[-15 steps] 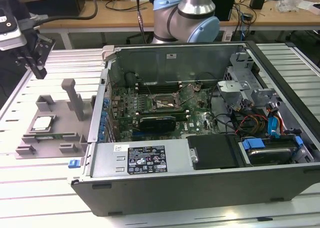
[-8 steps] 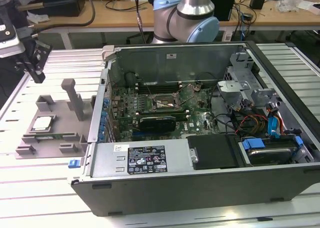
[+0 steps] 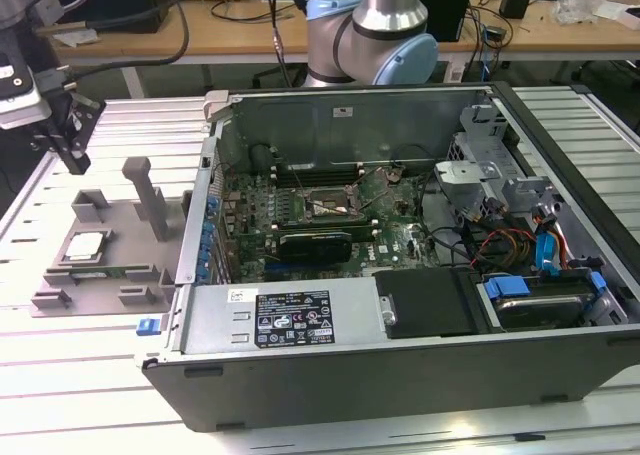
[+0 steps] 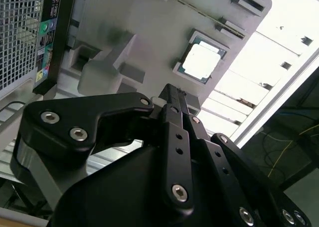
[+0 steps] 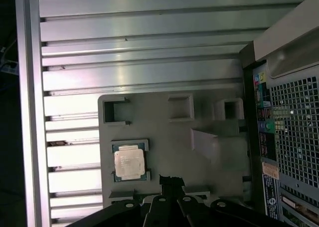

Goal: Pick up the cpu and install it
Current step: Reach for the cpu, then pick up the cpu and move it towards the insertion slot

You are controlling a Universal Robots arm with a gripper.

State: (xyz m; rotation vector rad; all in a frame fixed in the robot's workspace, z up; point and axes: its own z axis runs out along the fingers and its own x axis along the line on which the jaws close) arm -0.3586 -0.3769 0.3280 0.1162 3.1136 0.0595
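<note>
Pincer [image 3: 76,158] near cpu [image 3: 85,245] on tray [image 3: 128,238]

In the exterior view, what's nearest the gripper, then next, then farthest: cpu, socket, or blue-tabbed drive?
1. The cpu, on the grey tray close by the gripper.
2. The socket, in the middle of the case.
3. The blue-tabbed drive, at the exterior view's right.

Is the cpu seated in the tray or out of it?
In. The cpu lies flat in a square recess of the grey tray; the gripper hovers apart from it.
</note>
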